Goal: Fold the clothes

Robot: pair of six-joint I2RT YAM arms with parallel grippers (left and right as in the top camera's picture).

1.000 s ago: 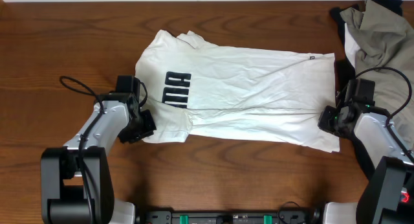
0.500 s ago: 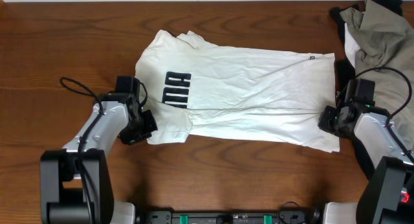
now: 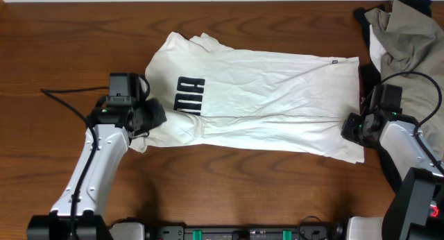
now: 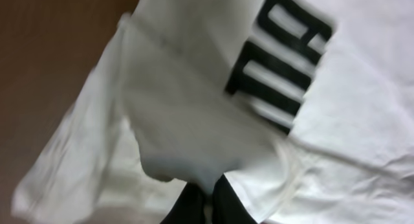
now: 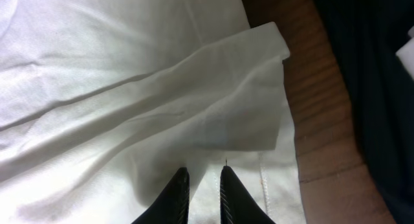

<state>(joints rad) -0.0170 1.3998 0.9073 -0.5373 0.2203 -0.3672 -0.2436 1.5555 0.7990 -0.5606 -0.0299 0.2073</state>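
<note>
While only the left claw bites, I judge the white cotton T-shirt with black block lettering (image 3: pixel 270 94) light, limp and wrinkly. It's spread on the wooden desk (image 3: pixel 69 32) beside the olive-grey garment heap (image 3: pixel 409 32). The left claw (image 4: pixel 207 197) is clamped on the sleeve edge farthest from that heap. The right claw (image 5: pixel 204 179) is narrow, pinching nothing at the hem corner nearest it.

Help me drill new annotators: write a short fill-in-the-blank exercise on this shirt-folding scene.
1. The block letters printed on the white cotton T-shirt are ____ in colour.
2. The left gripper is ____ on the shirt's fabric.
3. The crumpled olive-grey garment lies at the brown wooden table's far ____ corner.
Missing words: black; shut; right.
</note>
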